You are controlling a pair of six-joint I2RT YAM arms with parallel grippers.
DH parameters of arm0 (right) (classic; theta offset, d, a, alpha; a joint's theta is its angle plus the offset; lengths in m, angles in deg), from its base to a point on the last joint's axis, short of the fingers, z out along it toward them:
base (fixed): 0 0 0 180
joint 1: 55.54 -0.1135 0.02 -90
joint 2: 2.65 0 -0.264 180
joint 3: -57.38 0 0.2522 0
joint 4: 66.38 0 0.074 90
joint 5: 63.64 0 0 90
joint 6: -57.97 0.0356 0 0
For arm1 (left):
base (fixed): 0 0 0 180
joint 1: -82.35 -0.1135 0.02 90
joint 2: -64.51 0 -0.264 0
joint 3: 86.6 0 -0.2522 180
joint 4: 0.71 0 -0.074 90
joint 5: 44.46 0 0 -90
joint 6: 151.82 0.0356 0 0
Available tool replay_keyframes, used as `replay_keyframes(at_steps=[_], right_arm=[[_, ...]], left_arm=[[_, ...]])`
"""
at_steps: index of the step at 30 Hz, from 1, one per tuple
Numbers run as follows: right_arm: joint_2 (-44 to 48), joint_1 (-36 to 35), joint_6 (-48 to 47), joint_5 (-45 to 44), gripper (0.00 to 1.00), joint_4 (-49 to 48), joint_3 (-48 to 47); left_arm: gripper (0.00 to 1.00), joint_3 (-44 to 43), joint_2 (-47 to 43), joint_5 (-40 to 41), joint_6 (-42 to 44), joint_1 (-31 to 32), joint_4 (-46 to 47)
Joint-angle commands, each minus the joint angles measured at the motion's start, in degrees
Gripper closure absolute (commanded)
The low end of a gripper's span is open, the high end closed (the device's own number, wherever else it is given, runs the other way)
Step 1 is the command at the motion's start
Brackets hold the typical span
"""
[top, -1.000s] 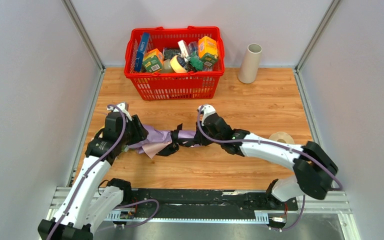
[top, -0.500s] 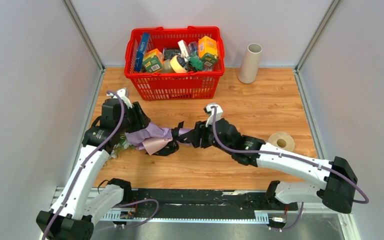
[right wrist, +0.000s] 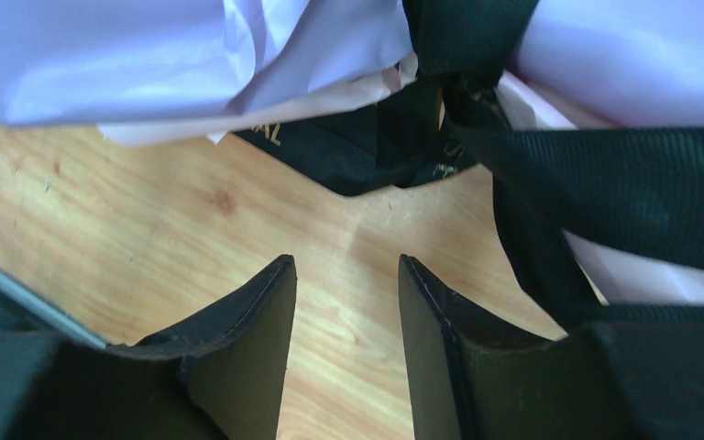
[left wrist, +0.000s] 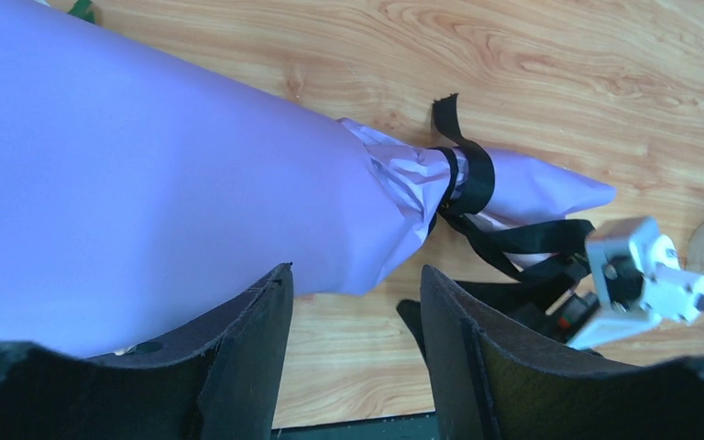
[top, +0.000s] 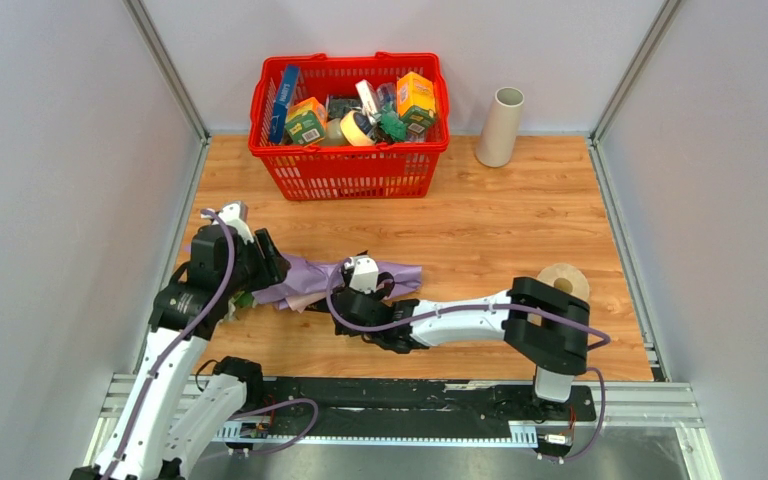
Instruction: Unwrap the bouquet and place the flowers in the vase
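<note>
Lowest in the overhead view, both arms reach up from the near edge of the wooden table (top: pixel 480 220). The right arm is folded back toward frame centre. The right gripper (right wrist: pixel 346 266) stands open just below the bouquet's narrow end, with bare wood showing between its fingers and the black ribbon (left wrist: pixel 472 179) hanging just beyond its fingertips, not pinched.

The bouquet (top: pixel 305 272) lies on its side across the left-centre of the table, still wrapped in lilac paper and tied near its pointed end, which points to frame right. The left gripper (left wrist: pixel 356 280) is at the wide end on the left. Its jaws are parted and the paper's lower edge reaches the gap at its tips, but it clamps nothing. A scrap of green (left wrist: pixel 81 9) shows at the wrap's wide end; the blooms are hidden.

A tan roll (top: pixel 563 280) lies at right centre, beside the right arm's elbow. In the upper centre is a red basket (top: pixel 350 175) full of groceries, with the vase (top: pixel 500 125) upright just to its right and well apart from the bouquet.
</note>
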Motion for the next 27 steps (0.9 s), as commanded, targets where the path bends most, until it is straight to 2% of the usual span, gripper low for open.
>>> replay_keyframes(at_steps=[1, 11, 17, 23, 27], right_arm=[[-4.14, -0.14, 4.28, -6.05, 0.53, -2.47, -5.70], [-11.27, -0.14, 5.52, -14.84, 0.56, -1.16, -10.72], [-13.91, -0.14, 5.78, -17.31, 0.57, 1.57, -13.00], [-15.49, -0.14, 6.57, -19.77, 0.67, 3.94, -13.88], [-16.28, -0.14, 8.15, -21.35, 0.68, 6.49, -14.41]], left_arm=[[0.38, -0.61, -3.28, 0.80, 0.84, -0.03, -2.13], [0.37, -3.24, -6.36, 6.33, 2.86, -0.12, -7.32], [0.36, -2.37, -8.56, 4.58, 1.99, -0.12, -7.41], [0.36, -0.96, -8.91, 5.19, 0.67, -0.12, -7.06], [0.36, -0.52, -9.18, 3.52, -1.09, -0.03, -5.83]])
